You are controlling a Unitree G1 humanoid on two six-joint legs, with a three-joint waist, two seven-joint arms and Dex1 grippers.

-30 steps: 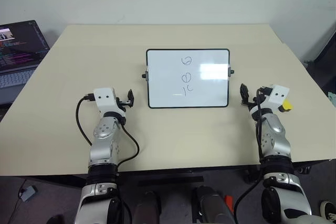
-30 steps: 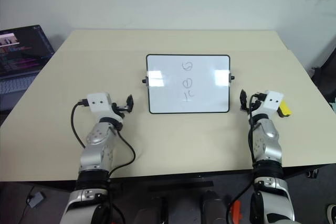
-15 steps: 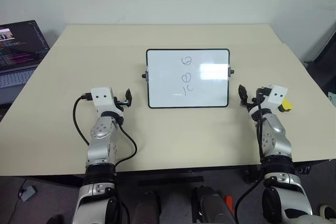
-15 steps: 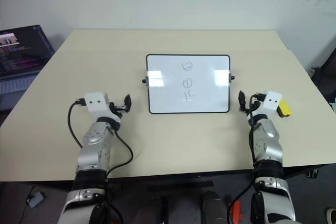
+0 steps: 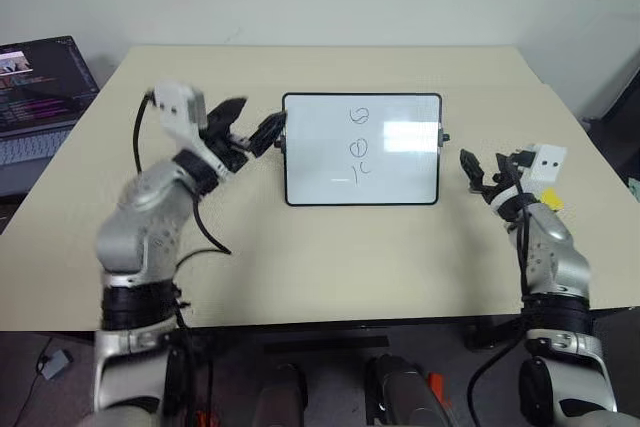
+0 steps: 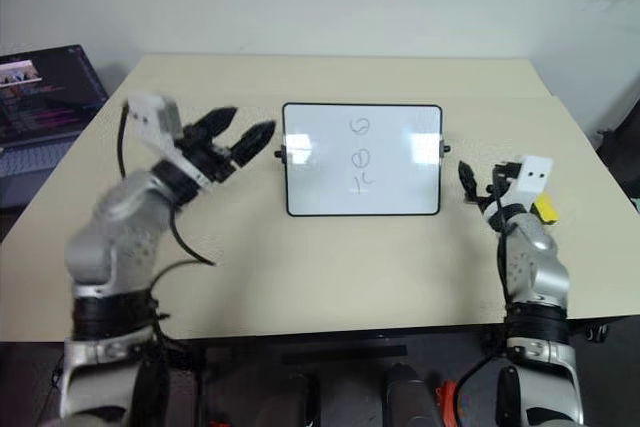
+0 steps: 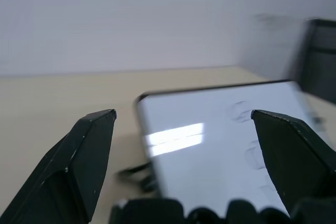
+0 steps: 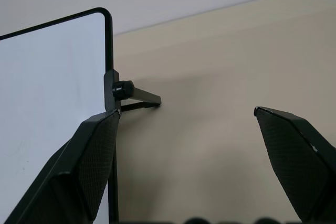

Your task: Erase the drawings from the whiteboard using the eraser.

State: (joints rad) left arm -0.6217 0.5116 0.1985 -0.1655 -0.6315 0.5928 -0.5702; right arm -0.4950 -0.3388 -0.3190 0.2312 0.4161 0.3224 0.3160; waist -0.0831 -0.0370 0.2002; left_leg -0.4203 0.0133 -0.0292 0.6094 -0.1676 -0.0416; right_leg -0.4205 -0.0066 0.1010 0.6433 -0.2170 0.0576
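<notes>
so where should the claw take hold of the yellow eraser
Across the eraser's two long sides, probably near the middle, coming down from above. It lies flat on the table just outboard of the right wrist, which partly hides it, so its exact angle is hard to read. The open right claw is nearest.

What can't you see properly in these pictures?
- The eraser: in the head views the right wrist's white camera box hides most of it; just a yellow sliver shows.
- The drawings: too small in the head views to read, blurred in the left wrist view.
- The laptop: cut off by the picture's left edge.
</notes>
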